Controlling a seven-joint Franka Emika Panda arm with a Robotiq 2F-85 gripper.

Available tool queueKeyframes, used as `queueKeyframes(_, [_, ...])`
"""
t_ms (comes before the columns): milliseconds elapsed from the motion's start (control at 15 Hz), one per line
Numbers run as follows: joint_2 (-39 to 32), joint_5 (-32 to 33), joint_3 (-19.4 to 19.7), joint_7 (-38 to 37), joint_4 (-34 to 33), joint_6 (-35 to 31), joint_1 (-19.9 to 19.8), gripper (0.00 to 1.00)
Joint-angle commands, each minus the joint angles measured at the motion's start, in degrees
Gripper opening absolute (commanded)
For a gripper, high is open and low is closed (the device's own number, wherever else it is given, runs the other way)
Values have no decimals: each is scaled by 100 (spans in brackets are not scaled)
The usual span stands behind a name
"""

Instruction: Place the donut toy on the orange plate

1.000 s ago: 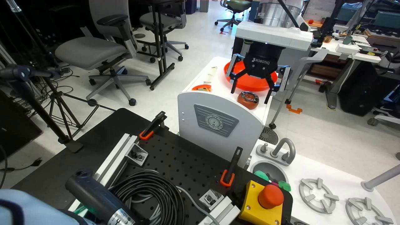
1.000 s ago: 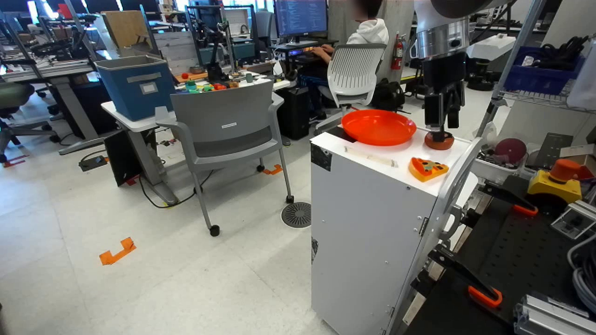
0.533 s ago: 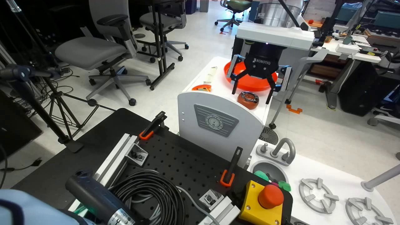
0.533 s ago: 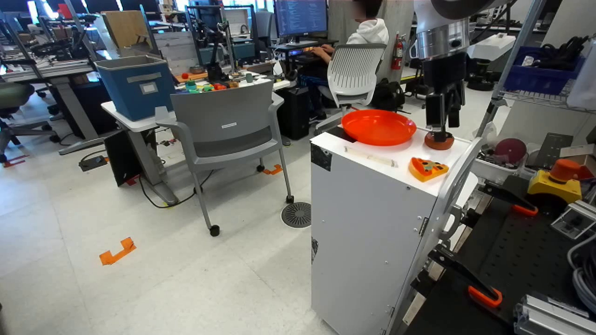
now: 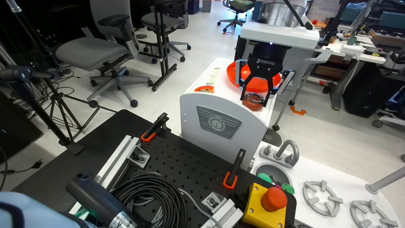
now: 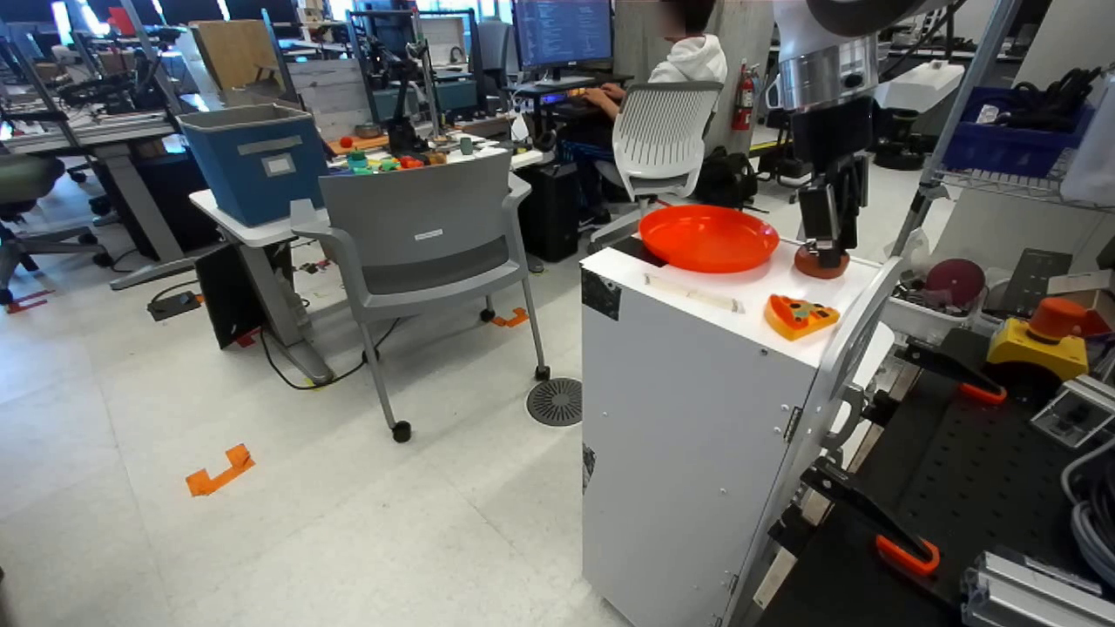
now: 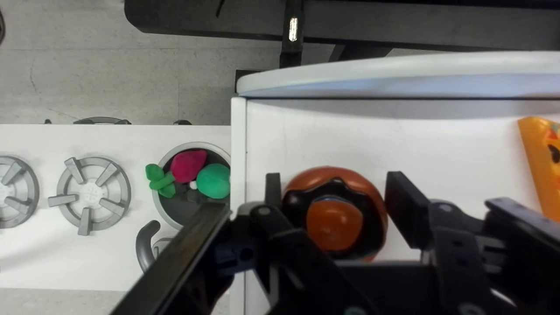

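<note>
While your gripper (image 5: 254, 102) straddles the reddish-brown donut toy (image 7: 334, 223) closely from both sides, the step in hand appears to be the grasp, though you cannot tell whether the toy is pinched. It sits on the white surface (image 6: 764, 280), near the orange plate (image 6: 707, 235) but off it. Next, you would likely secure it, lift it over the plate's edge, and set it down inside. A pizza-slice toy (image 6: 800, 316) shares the surface; nearby stands a grey chair (image 6: 427, 209), and farther back a person (image 6: 692, 65) faces a monitor (image 6: 564, 35).
</note>
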State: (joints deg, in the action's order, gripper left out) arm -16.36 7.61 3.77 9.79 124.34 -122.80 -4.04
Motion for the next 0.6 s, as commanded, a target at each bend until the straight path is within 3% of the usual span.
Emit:
queueKeyframes(0, [-75,92,-22,37,-114,114,1,35])
queueKeyframes(533, [-24,79,-32,70,-73,124,-1,35])
